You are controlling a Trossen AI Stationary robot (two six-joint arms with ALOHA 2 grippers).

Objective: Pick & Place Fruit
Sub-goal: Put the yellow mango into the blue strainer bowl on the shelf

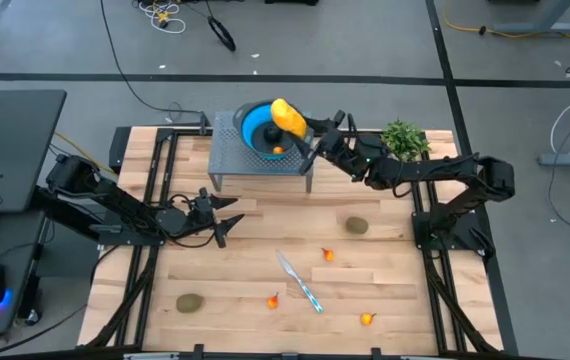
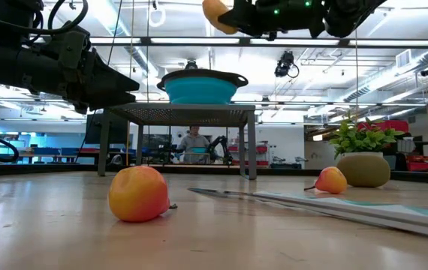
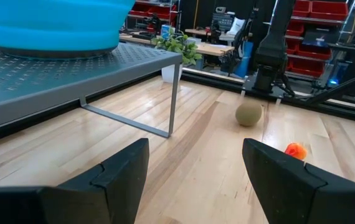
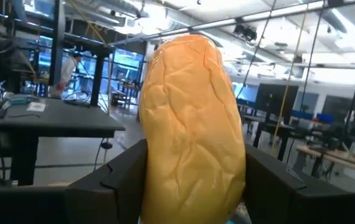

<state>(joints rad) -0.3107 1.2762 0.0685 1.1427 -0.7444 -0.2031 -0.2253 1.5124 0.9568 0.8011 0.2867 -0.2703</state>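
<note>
My right gripper (image 1: 303,128) is shut on the oblong yellow-orange fruit (image 1: 287,117), held above the blue bowl (image 1: 256,128) on the grey rack (image 1: 227,155). A tiny orange piece (image 1: 278,150) lies in the bowl. My left gripper (image 1: 227,215) is open and empty, low over the table's left middle. One brownish-green oval (image 1: 356,226) rests on the table right of centre, another (image 1: 189,301) near the left front. Three orange-red pieces (image 1: 327,255), (image 1: 273,299), (image 1: 367,319) lie on the wood. A dark ball shows in the bowl. My right gripper pinches the yellow-orange fruit between its two fingers (image 4: 120,174) at the fruit's lower half (image 4: 193,155). It reaches in from the table's right side, about level. The fruit is lifted clear above the bowl (image 2: 203,86), and its free end sticks out past the fingertips.
A silver knife with a teal handle (image 1: 300,282) lies at the table's near middle between the orange pieces. A green plant (image 1: 403,138) stands at the far right, beside the right arm. Bare wood lies between the rack and the knife.
</note>
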